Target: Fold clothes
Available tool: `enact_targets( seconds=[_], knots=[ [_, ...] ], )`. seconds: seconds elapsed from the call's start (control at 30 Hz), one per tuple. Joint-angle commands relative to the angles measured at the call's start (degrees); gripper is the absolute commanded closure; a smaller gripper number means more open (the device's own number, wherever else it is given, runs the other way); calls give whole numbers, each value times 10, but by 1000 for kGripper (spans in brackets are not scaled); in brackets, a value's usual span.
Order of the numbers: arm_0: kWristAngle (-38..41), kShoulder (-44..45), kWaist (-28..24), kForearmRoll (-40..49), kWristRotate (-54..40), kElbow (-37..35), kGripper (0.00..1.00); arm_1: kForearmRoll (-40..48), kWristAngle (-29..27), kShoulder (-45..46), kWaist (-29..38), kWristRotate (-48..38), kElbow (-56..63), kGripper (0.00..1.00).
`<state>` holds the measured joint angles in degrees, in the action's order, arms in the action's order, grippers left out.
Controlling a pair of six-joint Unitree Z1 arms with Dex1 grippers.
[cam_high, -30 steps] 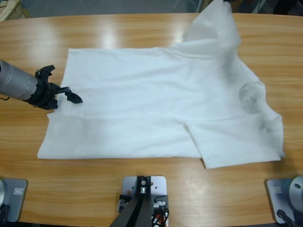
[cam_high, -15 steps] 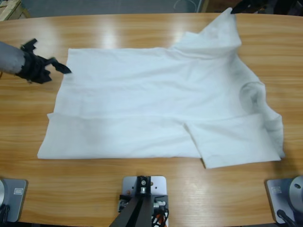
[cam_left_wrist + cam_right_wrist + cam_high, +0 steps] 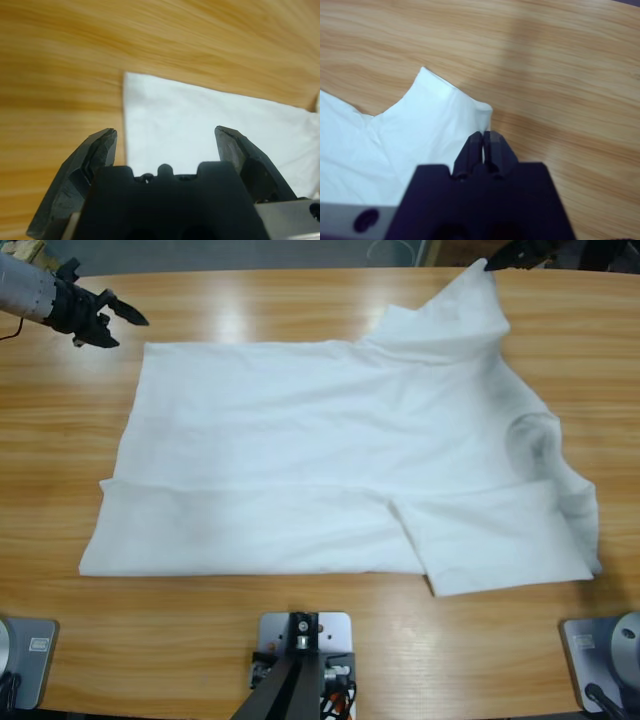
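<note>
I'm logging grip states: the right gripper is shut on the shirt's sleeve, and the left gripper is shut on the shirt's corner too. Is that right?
Not quite. The left gripper holds nothing: the left wrist view shows its jaws apart, with the T-shirt corner lying flat on the table beyond them. The right gripper is indeed shut on the sleeve.

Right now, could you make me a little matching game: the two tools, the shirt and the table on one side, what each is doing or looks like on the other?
Things:
1. left tool
2. right tool
3. T-shirt
4. table

States:
A. white, near side folded in, far sleeve lifted
B. open, over bare wood beside the shirt's corner
C. wooden, glossy
D. shut on the tip of a sleeve

Pairs: 1-B, 2-D, 3-A, 4-C
</note>
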<state>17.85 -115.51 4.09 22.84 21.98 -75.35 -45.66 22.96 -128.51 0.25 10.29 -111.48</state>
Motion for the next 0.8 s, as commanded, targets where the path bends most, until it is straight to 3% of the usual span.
enact_targets(
  seconds=[0.03,0.27,0.4,0.6,0.73,0.8],
  knots=[
    [20,-119,-23,95,-110,-110,234,-7,-11,-43,-6,10,2,1000],
    [39,-176,-21,213,-149,-220,238,-7,-11,-54,-7,12,1,1000],
    [45,-185,-15,231,-153,-233,395,-7,-9,-57,-13,13,1,1000],
    [45,-191,-12,232,-179,-234,405,-6,-7,-57,-17,16,2,1000],
    [-18,-197,13,238,-202,-243,419,-5,-7,-58,-20,17,1,1000],
    [-38,-201,22,238,-208,-251,335,-4,-7,-59,-24,18,0,1000]
  ],
)
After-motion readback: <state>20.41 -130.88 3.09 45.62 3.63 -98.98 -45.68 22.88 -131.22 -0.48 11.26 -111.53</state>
